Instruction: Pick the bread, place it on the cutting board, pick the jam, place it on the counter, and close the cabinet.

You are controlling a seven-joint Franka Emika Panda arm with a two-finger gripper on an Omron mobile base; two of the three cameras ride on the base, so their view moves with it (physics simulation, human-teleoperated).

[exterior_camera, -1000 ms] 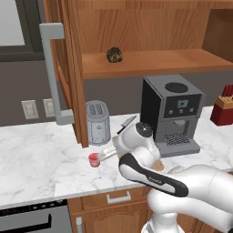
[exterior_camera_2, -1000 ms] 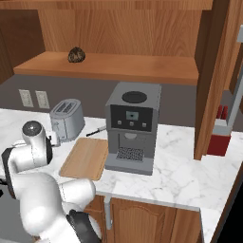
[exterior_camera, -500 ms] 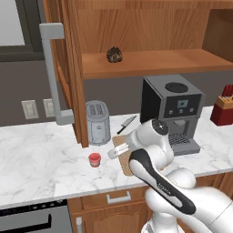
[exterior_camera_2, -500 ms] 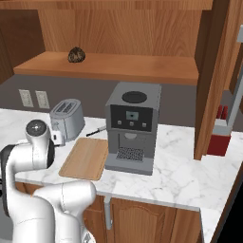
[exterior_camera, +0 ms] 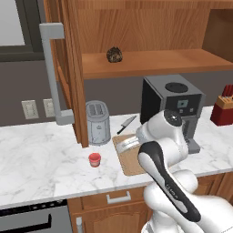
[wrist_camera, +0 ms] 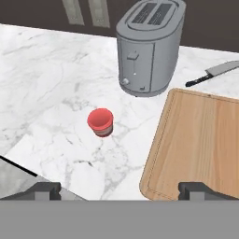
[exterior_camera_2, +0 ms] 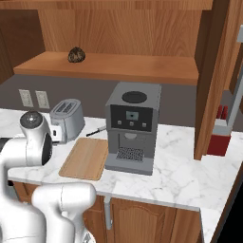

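While the gripper [wrist_camera: 119, 189] gapes empty, toaster [wrist_camera: 147, 46] and knife [wrist_camera: 212, 74] sit behind the jam [wrist_camera: 101, 121].

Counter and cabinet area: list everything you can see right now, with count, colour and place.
bread: one, dark brown, on the cabinet shelf
jam: one, red, on the counter left of the cutting board
cutting board: one, light tan, bare, on the counter
counter: one, white marble with grey veins
cabinet: one, reddish-brown, door open
toaster: one, grey, behind the jam
knife: one, dark handle, behind the board
coffee machine: one, grey, right of the board
knife block: one, red, far right
wall sockets: two, pale
gripper: one, dark fingertips apart, empty, above the counter
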